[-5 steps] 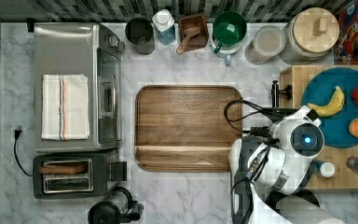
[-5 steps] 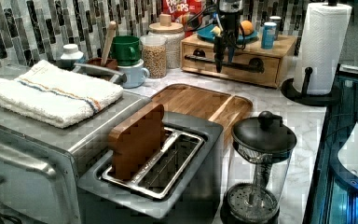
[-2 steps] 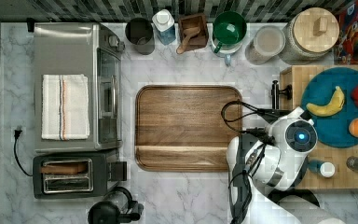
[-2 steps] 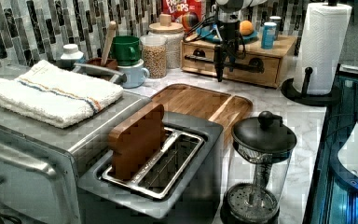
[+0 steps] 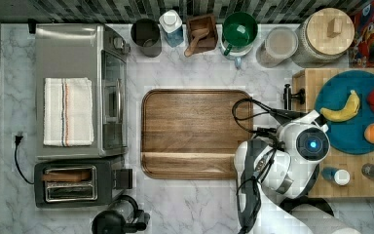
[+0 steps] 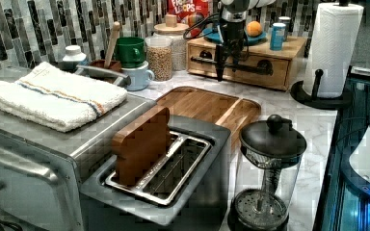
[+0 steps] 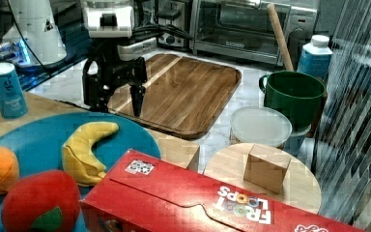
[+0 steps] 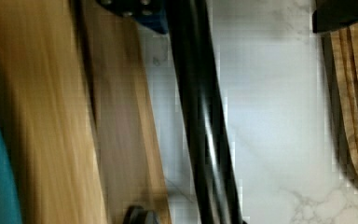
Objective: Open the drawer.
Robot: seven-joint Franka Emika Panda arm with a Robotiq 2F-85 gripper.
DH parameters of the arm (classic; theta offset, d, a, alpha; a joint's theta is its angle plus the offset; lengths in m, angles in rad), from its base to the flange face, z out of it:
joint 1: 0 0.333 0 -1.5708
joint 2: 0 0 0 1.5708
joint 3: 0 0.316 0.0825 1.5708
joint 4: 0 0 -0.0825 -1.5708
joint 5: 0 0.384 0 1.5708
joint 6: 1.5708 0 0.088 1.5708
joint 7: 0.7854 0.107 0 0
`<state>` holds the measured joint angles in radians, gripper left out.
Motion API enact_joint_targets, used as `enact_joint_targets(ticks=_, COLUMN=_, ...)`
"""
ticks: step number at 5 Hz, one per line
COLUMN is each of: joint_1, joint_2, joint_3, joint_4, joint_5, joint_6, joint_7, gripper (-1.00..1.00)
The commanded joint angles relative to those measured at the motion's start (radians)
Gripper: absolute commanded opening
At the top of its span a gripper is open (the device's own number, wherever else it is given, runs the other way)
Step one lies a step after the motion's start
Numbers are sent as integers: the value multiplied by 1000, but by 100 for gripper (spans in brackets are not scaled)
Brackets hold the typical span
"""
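Starting at the top view's left, the toaster oven [image 5: 78, 92] and the dark wooden tray [image 5: 195, 131] lie as they did a second ago. The one change is my own. My wrist has slid a little toward the top view's left, still over the edge of the wooden unit, with the fingers over the strip of marble between it and the tray.

That puts my gripper [image 7: 115, 99] where the job needs it, hanging in front of the drawer [image 6: 277, 77]. The drawer sits at the far right of the counter in the top view, under the blue plate [image 5: 350, 114] of toy fruit. In the left view its front appears to sit where it was a second ago, so I judge it closed, or near enough (I cannot make out a gap). The pull itself has yet to happen.

My fingers [image 7: 137, 96] are spread wide and point straight down, and they grip nothing. In the wrist view the long black handle [image 8: 200, 116] runs through the space between them, with pale wood on one side of it and marble on the other. I cannot tell whether either finger is touching the bar.

From the left view, my gripper [image 6: 220, 65] crosses the handle [image 6: 253, 67] at about its middle. My guess is that the next move is to close on the bar or hook behind it, then draw back toward the tray.
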<state>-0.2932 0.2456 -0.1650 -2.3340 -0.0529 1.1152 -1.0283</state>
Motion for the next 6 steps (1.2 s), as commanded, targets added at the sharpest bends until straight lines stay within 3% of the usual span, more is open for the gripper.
enact_joint_targets(ticks=1, joint_1=217, joint_2=25, joint_3=173, joint_4=-75, joint_5=39, joint_6=161, joint_7=151, gripper=100)
enact_joint_targets(ticks=3, joint_1=225, joint_2=-74, joint_3=292, joint_4=-141, joint_5=125, joint_6=72, joint_7=176, gripper=100)
enact_joint_targets(ticks=5, joint_1=341, joint_2=-70, joint_3=202, joint_4=-174, joint_5=-44, joint_6=165, joint_7=469, gripper=100)
enact_joint_targets(ticks=6, joint_1=322, joint_2=-61, joint_3=217, joint_4=-142, joint_5=-47, joint_6=122, joint_7=488, gripper=100)
